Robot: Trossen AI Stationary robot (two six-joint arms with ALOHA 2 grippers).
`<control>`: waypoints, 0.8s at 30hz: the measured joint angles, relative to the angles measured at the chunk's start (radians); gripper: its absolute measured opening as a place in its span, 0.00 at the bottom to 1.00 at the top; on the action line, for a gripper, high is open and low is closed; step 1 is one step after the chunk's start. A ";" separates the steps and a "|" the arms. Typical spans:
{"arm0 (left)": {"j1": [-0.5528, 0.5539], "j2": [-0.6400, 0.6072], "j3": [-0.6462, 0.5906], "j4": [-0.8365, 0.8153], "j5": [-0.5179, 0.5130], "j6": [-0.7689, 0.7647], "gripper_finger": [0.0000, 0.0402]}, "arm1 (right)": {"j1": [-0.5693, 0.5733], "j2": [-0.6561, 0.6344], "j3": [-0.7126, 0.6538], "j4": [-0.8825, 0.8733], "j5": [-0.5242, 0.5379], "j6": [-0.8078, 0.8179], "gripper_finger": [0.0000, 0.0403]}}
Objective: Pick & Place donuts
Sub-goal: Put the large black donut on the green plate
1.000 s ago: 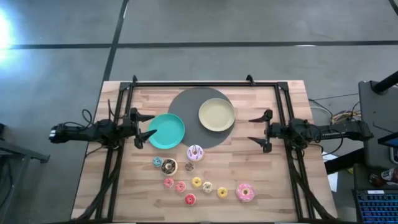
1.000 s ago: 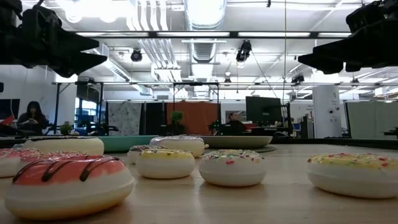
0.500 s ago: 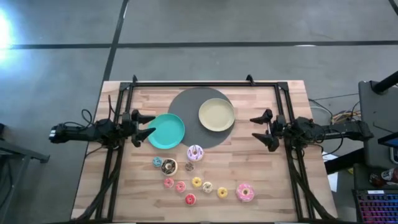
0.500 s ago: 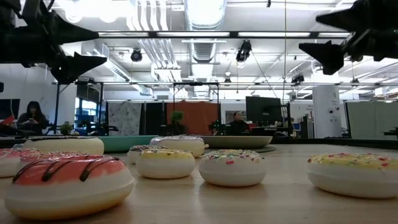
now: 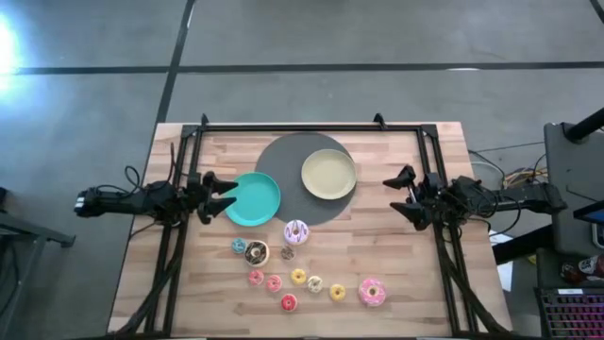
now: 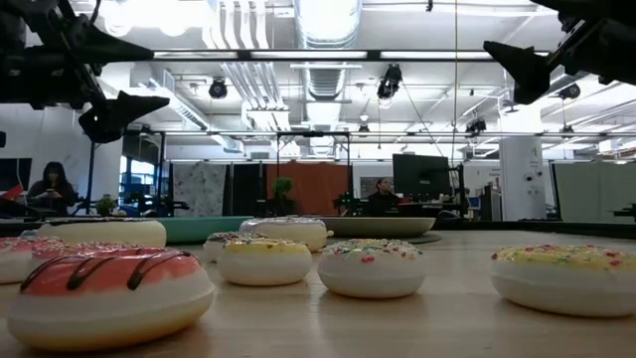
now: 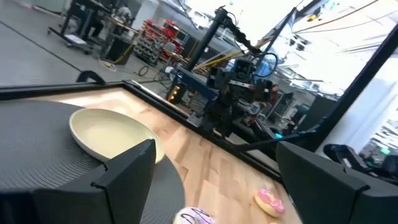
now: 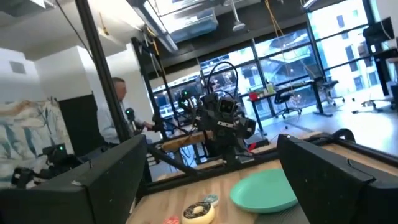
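Observation:
The donuts lie in a loose cluster on the near half of the wooden table. A white-lilac one is nearest the plates, a brown-iced one sits to its left, and a large pink one is at the near right. Several tiny ones lie between them. In the low view a dark-striped donut fills the foreground. My left gripper hovers open by the teal plate's left rim. My right gripper hovers open to the right of the plates. Both are well above the table.
A teal plate and a pale-yellow plate rest on a dark grey round mat at mid-table. A black frame runs along the far and side edges. Bare wood lies right of the donuts. People sit in the room behind.
Both grippers have rolled about their wrists while staying open, so in the low view their fingers now stand one above the other. The right gripper has also risen a little and drawn slightly toward the table's right edge. The donuts and plates have not moved.

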 joint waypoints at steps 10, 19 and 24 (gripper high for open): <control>0.000 0.012 0.000 0.001 -0.019 -0.043 0.77 | 0.000 0.093 0.000 -0.109 0.028 0.050 0.88; 0.000 0.019 0.000 0.017 0.013 -0.028 0.77 | 0.000 0.215 0.000 -0.046 -0.006 0.056 0.88; -0.006 0.060 0.007 0.043 0.097 0.069 0.77 | 0.008 0.274 0.049 0.009 -0.053 -0.018 0.87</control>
